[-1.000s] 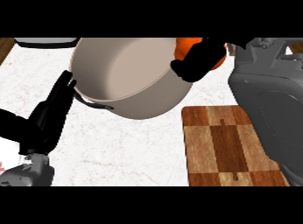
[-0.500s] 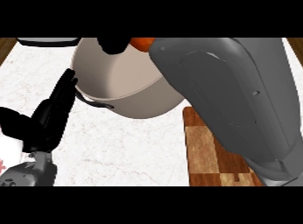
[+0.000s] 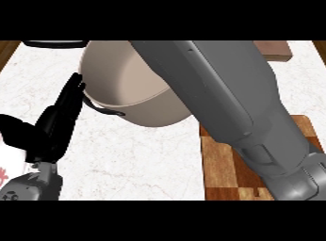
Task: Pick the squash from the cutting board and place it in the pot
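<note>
Squash out of sight; cannot tell where. Beige pot (image 3: 127, 87) toward the far edge of the counter (image 3: 138, 160), partly covered by the grey right forearm (image 3: 221, 108) stretching across its rim. Right hand unseen, grip impossible to tell. Wooden cutting board (image 3: 225, 181) at the near right corner. Left hand (image 3: 49, 134) near the left edge, fingers straight, holding nothing.

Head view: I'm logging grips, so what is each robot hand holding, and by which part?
Left robot hand, open beside the pot, holds nothing. The right forearm crosses the pot; its hand is out of view, so that cannot be told.
</note>
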`<state>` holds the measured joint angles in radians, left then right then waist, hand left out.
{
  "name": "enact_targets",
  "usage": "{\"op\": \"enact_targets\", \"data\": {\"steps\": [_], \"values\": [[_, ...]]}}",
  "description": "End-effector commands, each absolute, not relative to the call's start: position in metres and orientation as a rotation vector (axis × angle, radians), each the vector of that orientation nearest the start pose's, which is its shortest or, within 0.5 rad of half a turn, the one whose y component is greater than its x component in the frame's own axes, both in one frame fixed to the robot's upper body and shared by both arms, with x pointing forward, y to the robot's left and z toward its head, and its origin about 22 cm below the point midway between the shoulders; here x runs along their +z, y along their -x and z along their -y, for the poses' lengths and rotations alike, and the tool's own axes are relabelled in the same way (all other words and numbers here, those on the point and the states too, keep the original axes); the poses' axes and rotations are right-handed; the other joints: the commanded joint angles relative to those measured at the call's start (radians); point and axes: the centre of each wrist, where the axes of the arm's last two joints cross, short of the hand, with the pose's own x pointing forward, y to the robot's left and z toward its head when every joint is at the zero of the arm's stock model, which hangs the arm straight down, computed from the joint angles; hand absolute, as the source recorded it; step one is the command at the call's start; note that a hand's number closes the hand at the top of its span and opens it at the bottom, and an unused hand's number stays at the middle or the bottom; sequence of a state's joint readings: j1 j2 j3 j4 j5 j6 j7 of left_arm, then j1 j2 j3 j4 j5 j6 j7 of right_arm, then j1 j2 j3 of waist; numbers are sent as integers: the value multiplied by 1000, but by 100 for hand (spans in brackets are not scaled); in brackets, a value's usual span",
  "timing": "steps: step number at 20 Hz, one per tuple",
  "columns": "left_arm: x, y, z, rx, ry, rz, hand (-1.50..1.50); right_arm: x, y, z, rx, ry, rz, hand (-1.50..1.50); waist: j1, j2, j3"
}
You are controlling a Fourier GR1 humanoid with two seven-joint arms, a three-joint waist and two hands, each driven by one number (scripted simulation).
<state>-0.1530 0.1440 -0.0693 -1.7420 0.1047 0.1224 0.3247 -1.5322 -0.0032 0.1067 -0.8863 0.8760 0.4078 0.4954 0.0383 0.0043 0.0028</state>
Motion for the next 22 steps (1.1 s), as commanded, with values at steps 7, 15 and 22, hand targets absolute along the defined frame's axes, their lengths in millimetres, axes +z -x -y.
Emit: {"op": "enact_targets", "data": {"steps": [7, 15, 22], "values": [[81, -269, -208, -60, 32, 1491, 0, 281, -417, -25, 1426, 853, 1459, 150, 25, 12, -5], [67, -275, -211, -69, 19, 1487, 0, 251, -437, -4, 1177, 597, 1294, -150, 30, 15, -5], [66, -278, -210, -47, 31, 1495, 0, 248, -435, 3, 840, 503, 1602, -150, 17, 13, -4]]}}
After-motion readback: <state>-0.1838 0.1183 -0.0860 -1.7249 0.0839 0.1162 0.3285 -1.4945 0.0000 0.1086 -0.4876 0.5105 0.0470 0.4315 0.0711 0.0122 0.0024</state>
